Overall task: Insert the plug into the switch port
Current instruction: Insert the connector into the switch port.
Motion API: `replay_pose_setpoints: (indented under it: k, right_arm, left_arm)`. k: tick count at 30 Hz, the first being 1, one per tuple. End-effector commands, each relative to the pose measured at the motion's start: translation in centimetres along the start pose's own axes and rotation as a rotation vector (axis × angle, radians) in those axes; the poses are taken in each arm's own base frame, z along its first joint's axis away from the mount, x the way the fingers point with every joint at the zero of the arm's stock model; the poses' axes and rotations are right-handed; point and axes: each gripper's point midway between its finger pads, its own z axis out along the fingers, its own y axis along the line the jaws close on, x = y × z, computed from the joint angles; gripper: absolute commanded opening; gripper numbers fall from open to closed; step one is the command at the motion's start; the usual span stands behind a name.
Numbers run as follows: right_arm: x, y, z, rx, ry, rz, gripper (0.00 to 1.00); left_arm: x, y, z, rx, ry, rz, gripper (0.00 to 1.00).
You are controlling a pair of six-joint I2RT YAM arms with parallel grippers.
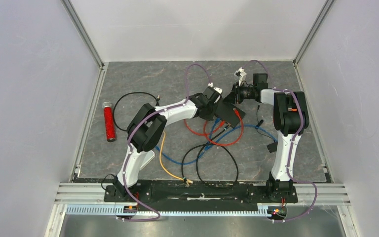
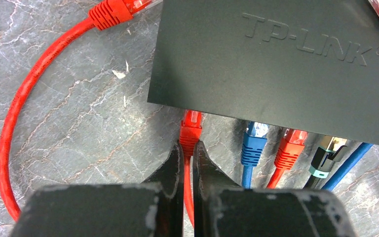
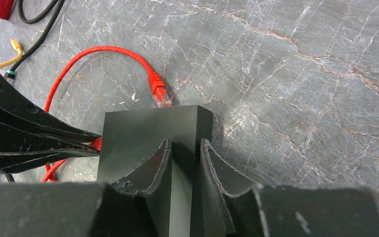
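The switch is a black TP-LINK box lying on the grey mat, also seen in the top view as the switch. A red plug points at the switch's port side, its tip right at the box's edge. My left gripper is shut on this plug's boot and cable. My right gripper is shut on the switch, one finger on each side of its end. The left fingers show beside the box in the right wrist view.
A blue plug, a second red plug and a black plug sit in neighbouring ports. A loose red plug lies by the switch's far corner. A red glitter tube, a yellow cable and a black cable loop lie on the mat.
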Motion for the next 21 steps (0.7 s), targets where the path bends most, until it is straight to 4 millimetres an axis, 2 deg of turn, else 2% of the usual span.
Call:
replay_pose_setpoints:
  k: [1, 4, 6, 9, 13, 18, 21]
  right_arm:
    - [16.6, 11.9, 1.7, -0.229, 0.482, 0.565, 0.22]
    - [16.4, 12.1, 1.7, -0.229, 0.471, 0.56, 0.21]
    - [16.8, 12.1, 1.6, -0.218, 0.48, 0.564, 0.2]
    - [17.5, 12.5, 1.5, -0.222, 0.492, 0.566, 0.2]
    - [17.8, 13.0, 1.6, -0.229, 0.492, 0.572, 0.19]
    - [17.9, 13.7, 1.8, -0.241, 0.483, 0.578, 0.19]
    - [18.5, 13.8, 1.6, -0.231, 0.495, 0.59, 0.18]
  left_arm:
    - [-2.9, -1.3, 4.0, 0.054, -0.118, -0.138, 0.02]
    - [-2.7, 0.5, 4.1, 0.012, -0.127, -0.196, 0.02]
    - [-3.5, 1.4, 4.2, 0.065, -0.128, -0.297, 0.02]
    - [-5.6, 1.0, 4.0, 0.204, -0.166, -0.429, 0.02]
    - [-7.5, -0.2, 3.5, 0.229, -0.202, -0.407, 0.02]
    - [-7.5, -1.6, 4.2, 0.205, -0.195, -0.352, 0.02]
    - [-6.8, -0.7, 5.5, 0.129, -0.162, -0.331, 0.02]
